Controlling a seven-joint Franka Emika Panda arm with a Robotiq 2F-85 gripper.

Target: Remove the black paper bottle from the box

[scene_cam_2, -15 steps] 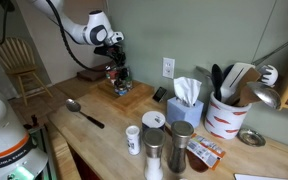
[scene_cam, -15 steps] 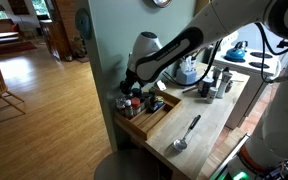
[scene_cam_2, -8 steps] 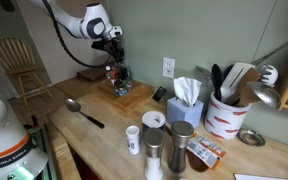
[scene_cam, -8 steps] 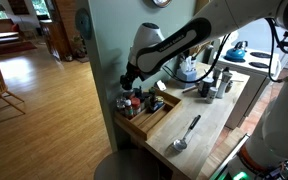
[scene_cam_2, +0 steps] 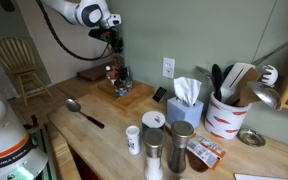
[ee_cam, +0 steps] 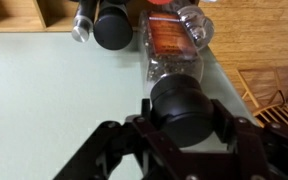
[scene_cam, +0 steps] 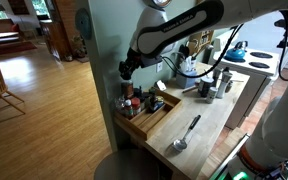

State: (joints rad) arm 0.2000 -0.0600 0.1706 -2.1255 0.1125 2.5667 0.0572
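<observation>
1. surface (scene_cam: 219,110): the wooden counter lies well below the fingers (ee_cam: 220,125), with more air between them than a second ago.
2. arm (scene_cam: 174,35): in both exterior views it has climbed straight up along the green wall, taking the fingers out of the cluster they were down among.
3. box (scene_cam: 154,118): directly under the fingers, resting on the surface against the wall.
4. spoon (scene_cam: 187,133): on the surface, well off to one side of the fingers and untouched.
5. jars (ee_cam: 169,45): standing together in the box end beneath the fingers, their tops clearly lower than the fingers.
6. bottle (ee_cam: 181,100): its round black top sits right between the fingers in the wrist view, above the jars. in the exterior views it hangs brown just under the fingers.
7. fingers: pinching the bottle from both sides.
8. meaning: the lift looks done and the bottle appears clear of the box walls. what is probably left is to carry it sideways past the jars and set it on bare surface. a tilt in the grip could let it slip.
</observation>
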